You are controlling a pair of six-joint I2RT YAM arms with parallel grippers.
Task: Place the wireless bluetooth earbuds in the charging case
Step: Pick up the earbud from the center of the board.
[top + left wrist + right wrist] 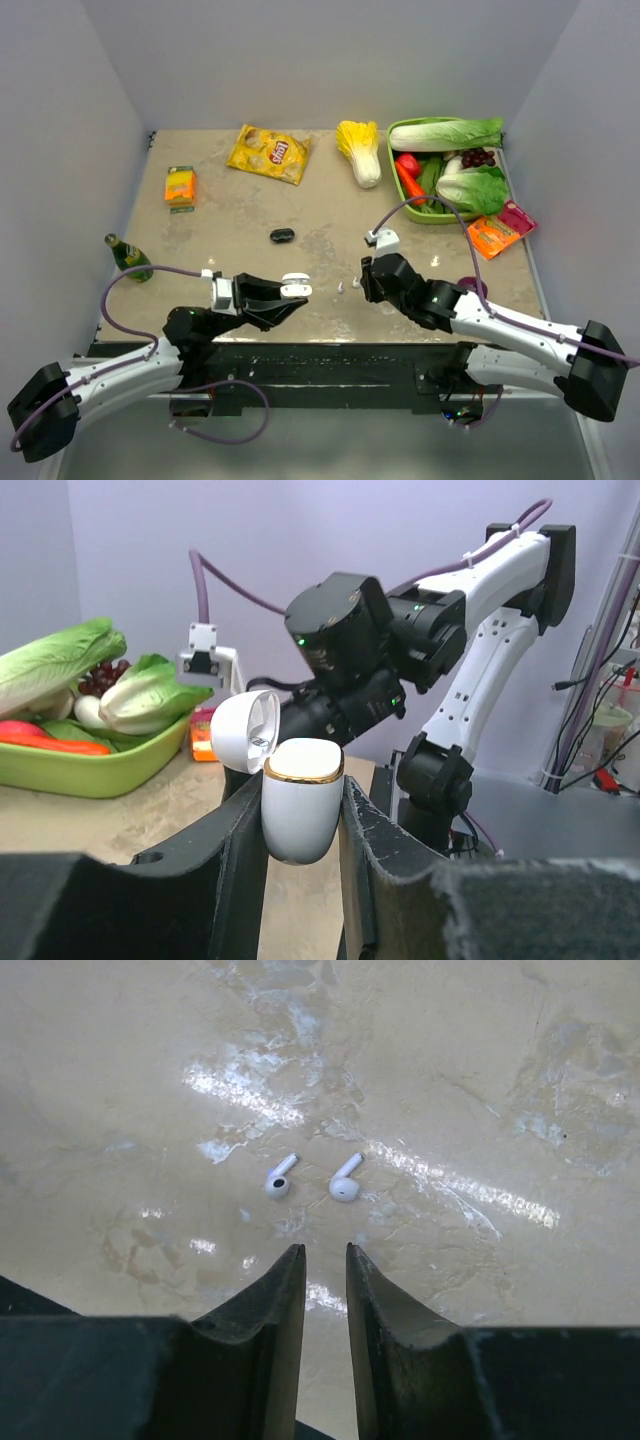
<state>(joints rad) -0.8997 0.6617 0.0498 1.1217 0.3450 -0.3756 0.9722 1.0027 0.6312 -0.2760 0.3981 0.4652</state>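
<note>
The two white earbuds (pixel 345 1182) lie side by side on the tan table (pixel 230 215), close together but not touching, stems angled up and to the right in the right wrist view. They sit just ahead of the right gripper (pixel 325 1260), whose fingers are parted only by a narrow slot and have hold of nothing. The white charging case (pixel 302 800) is off the table, clamped upright between the fingers of the left gripper (pixel 302 825), its gold-rimmed mouth up and its lid (pixel 247 730) swung open to the side. From above, the case sits just left of the earbuds, with the two grippers facing each other across them. Farther back lies a small black oval thing (pixel 282 235), too small to make out. A green bottle (pixel 128 257), an orange box (pixel 180 186), a yellow chip bag (pixel 268 153), a cabbage (pixel 362 150) and a green basket (pixel 398 128) of vegetables ring the table.
</note>
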